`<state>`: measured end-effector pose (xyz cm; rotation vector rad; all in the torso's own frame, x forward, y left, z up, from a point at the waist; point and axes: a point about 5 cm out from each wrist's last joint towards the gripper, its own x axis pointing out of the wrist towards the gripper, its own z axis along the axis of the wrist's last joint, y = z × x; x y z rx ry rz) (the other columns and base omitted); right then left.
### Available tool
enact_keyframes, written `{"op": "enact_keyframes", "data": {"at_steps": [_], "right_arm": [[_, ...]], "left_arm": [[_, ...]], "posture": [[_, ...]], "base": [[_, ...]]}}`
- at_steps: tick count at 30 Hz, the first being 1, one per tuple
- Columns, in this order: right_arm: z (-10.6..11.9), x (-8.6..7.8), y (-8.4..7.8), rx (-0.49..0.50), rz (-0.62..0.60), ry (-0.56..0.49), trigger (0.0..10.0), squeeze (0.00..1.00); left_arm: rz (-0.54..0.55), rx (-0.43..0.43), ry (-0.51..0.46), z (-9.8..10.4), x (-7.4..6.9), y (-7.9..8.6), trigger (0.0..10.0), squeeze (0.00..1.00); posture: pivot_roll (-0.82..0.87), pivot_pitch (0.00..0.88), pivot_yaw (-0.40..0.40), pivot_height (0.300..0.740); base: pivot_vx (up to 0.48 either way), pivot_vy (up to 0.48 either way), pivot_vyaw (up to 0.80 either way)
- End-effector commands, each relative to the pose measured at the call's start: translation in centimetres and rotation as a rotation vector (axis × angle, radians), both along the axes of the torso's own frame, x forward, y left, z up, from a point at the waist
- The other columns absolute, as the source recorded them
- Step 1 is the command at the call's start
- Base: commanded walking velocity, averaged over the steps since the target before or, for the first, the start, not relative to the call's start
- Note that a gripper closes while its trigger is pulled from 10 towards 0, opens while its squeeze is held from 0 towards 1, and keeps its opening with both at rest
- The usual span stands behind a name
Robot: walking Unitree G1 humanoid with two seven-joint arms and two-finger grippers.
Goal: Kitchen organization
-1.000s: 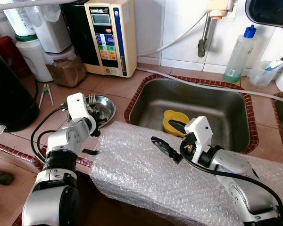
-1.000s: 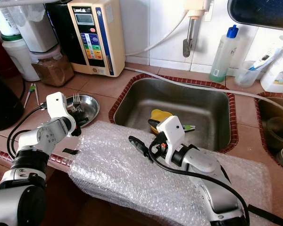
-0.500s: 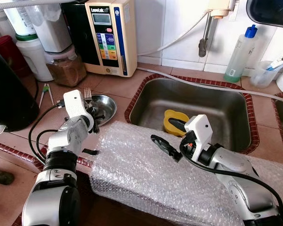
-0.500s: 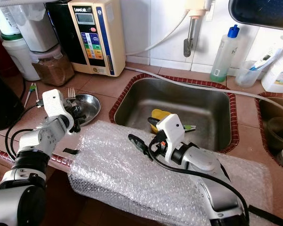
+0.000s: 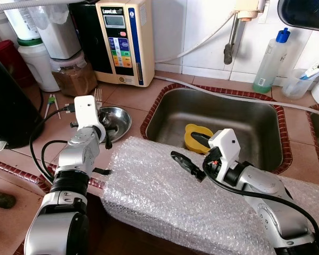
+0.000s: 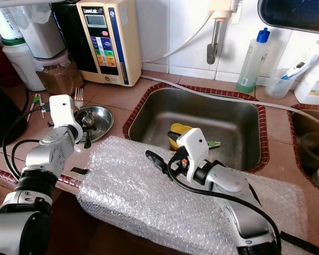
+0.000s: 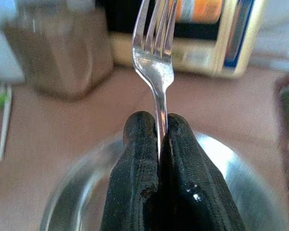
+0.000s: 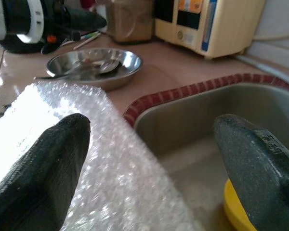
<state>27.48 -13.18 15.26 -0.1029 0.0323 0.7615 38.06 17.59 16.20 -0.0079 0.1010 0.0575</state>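
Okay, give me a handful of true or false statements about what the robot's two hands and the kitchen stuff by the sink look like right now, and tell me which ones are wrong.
1. The left hand is shut on a fork. True.
2. The fork's tines point down into the steel bowl. False: they point up and away from the hand, above the bowl.
3. The right hand is open. True.
4. The right hand grips the yellow item in the sink. False: it holds nothing and hovers over the bubble wrap.
5. The bubble wrap lies along the counter's front edge. True.
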Motion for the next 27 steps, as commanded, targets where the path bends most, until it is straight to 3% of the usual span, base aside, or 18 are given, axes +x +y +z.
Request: {"op": "enact_keyframes", "data": {"at_steps": [1,4,8,11,12,16,21,27], "right_arm": [[0.3,0.3,-0.1,0.009,-0.012,-0.013,10.0,0.00],[0.6,0.6,0.1,0.023,-0.027,-0.028,10.0,0.00],[0.8,0.8,0.0,0.040,-0.048,-0.037,10.0,0.00],[1.4,1.4,-0.6,0.082,-0.112,-0.064,10.0,0.00],[2.2,2.0,-1.2,0.157,-0.175,-0.072,10.0,0.00],[2.9,2.4,-1.7,0.223,-0.222,-0.079,10.0,0.00],[4.0,2.7,-2.2,0.383,-0.242,-0.059,10.0,0.00],[3.9,2.6,-1.9,0.496,-0.221,0.000,10.0,0.00]], "left_arm": [[-0.039,0.013,-0.077,1.1,-0.1,-0.6,0.0,0.00],[-0.207,-0.029,-0.141,1.5,-0.5,-3.2,0.0,0.00],[-0.303,-0.052,-0.170,1.5,-0.8,-4.4,0.0,0.00],[-0.465,-0.045,-0.169,1.1,-1.5,-6.4,0.0,0.00],[-0.578,-0.029,-0.179,0.9,-2.0,-7.9,0.0,0.00],[-0.668,-0.013,-0.200,0.8,-2.5,-9.0,0.0,0.00],[-0.768,-0.049,-0.162,-0.2,-3.1,-11.1,0.0,0.00],[-0.942,-0.145,-0.183,0.3,-4.9,-14.3,0.0,0.00]], "posture": [[-0.23,0.010,0.084,0.740],[-0.23,0.011,0.081,0.740],[-0.22,0.013,0.080,0.740],[-0.22,0.019,0.074,0.740],[-0.21,0.021,0.072,0.740],[-0.21,0.030,0.075,0.740],[-0.22,0.035,0.081,0.740],[-0.22,0.034,0.091,0.740]], "base": [[0.000,0.000,0.00],[0.000,0.000,0.00],[0.000,0.000,0.00],[0.000,0.000,0.00],[0.000,0.000,0.00],[0.000,0.000,0.00],[0.000,0.000,0.00],[0.000,0.000,0.00]]}}
